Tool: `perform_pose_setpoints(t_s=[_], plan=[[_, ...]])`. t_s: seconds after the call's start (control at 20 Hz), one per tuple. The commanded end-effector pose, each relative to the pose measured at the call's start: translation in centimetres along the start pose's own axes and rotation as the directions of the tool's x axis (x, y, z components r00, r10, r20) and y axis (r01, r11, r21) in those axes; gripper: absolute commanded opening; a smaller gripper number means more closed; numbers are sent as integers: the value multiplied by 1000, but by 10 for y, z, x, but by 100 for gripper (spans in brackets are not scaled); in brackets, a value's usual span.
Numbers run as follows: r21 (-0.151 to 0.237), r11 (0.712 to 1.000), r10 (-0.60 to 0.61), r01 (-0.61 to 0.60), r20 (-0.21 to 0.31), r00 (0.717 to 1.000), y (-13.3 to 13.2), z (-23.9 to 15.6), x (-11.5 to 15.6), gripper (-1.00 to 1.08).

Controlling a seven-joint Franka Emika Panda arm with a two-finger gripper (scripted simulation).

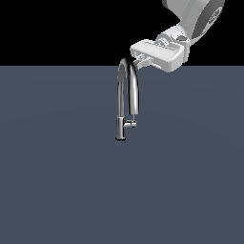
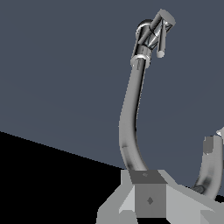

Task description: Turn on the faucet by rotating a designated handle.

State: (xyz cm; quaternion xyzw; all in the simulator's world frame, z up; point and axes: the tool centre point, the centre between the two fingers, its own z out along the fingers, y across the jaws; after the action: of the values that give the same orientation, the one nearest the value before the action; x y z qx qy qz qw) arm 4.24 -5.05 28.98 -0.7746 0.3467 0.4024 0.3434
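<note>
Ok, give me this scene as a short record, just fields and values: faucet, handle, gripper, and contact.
faucet: chrome gooseneck, upright on the grey surface
handle: short stub jutting from the base toward the exterior view's right
gripper: up by the top of the spout arch, far above the handle
contact: none on the handle; jaw state unclear

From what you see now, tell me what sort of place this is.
Likely a bare simulated test scene: a lone shiny chrome gooseneck faucet on a flat grey-blue floor, black void behind, white robot gripper above.
</note>
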Motion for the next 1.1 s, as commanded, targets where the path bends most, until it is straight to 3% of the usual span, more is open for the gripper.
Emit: perform_pose_setpoints(t_s=[0.0,0.25,0.55,0.8,1.05], plan=[[37,998,38,-40,51,998,-1,4,19,-100],[109,985,114,-133,163,980,0,16,60,-100],[176,953,187,-245,292,938,3,36,103,-100],[211,923,226,-321,376,899,6,52,131,-100],[229,901,247,-368,427,870,8,64,147,-100]])
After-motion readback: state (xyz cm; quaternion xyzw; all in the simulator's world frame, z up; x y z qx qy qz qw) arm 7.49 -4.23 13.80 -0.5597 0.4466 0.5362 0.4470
